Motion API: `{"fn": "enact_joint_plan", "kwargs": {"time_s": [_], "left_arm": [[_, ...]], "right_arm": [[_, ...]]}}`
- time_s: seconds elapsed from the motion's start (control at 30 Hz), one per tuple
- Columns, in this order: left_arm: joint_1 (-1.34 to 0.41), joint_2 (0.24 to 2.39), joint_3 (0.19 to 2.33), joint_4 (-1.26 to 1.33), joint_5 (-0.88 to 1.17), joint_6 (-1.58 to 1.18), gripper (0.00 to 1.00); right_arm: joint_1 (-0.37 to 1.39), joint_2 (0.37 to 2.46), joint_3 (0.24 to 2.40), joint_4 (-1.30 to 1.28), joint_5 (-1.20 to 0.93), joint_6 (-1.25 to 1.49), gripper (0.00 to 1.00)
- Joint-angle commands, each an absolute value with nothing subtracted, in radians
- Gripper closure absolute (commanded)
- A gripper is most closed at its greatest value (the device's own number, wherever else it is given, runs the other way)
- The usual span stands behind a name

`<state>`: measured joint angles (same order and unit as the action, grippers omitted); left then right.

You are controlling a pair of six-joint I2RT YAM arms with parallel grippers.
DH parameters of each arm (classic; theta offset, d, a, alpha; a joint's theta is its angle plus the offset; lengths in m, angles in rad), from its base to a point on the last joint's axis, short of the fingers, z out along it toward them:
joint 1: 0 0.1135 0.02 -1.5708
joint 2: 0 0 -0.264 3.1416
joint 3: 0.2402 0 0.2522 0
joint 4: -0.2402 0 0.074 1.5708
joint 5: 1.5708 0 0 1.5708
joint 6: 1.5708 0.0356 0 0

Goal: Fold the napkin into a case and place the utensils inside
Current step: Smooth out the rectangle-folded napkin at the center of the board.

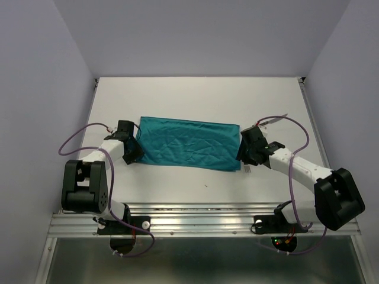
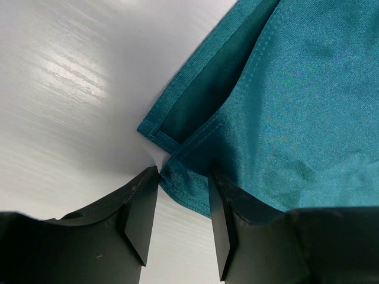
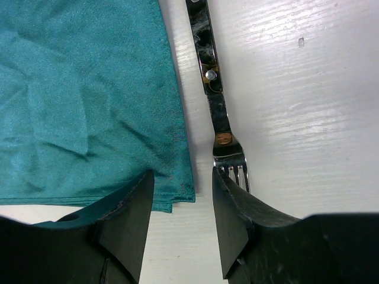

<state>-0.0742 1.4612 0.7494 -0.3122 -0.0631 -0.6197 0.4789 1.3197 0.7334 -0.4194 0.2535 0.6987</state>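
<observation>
The teal napkin (image 1: 186,144) lies flat on the white table as a wide rectangle, doubled over, with two hemmed layers showing at its left corner (image 2: 177,127). No case is in view. My left gripper (image 1: 132,152) sits at the napkin's near left corner, open, with the corner's hem (image 2: 186,192) lying between its fingertips (image 2: 180,177). My right gripper (image 1: 244,155) is open at the near right corner (image 3: 177,189), its fingertips (image 3: 180,177) straddling the cloth's edge. A silver fork (image 3: 216,100), one of the utensils, lies just right of the napkin, its tines (image 1: 247,168) by my right finger.
Grey walls close the table on the left, back and right. An aluminium rail (image 1: 201,222) runs along the near edge by the arm bases. Purple cables (image 1: 77,139) loop beside each arm. Bare white table (image 1: 195,97) lies beyond the napkin.
</observation>
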Motion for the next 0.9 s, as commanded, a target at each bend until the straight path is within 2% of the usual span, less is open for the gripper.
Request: {"fn": "enact_joint_plan", "kwargs": {"time_s": [0.0,0.17,0.47,0.6,0.7,0.8,0.87], "left_arm": [[-0.098,1.467,0.753,-0.37,-0.144,-0.634,0.49],[-0.101,1.445,0.762,-0.383,-0.158,-0.64,0.41],[-0.11,1.428,0.756,-0.407,-0.176,-0.643,0.42],[-0.112,1.457,0.756,-0.393,-0.175,-0.644,0.49],[-0.113,1.493,0.756,-0.379,-0.169,-0.641,0.6],[-0.115,1.506,0.759,-0.371,-0.161,-0.643,0.75],[-0.115,1.505,0.767,-0.374,-0.158,-0.643,0.91]], "right_arm": [[0.477,1.284,0.73,-0.42,0.261,0.709,0.5],[0.477,1.287,0.741,-0.426,0.262,0.71,0.5],[0.477,1.302,0.745,-0.426,0.264,0.709,0.5],[0.477,1.315,0.758,-0.426,0.264,0.706,0.5],[0.477,1.318,0.762,-0.425,0.265,0.704,0.5],[0.477,1.319,0.761,-0.426,0.262,0.706,0.5],[0.477,1.318,0.753,-0.426,0.259,0.709,0.5]]}}
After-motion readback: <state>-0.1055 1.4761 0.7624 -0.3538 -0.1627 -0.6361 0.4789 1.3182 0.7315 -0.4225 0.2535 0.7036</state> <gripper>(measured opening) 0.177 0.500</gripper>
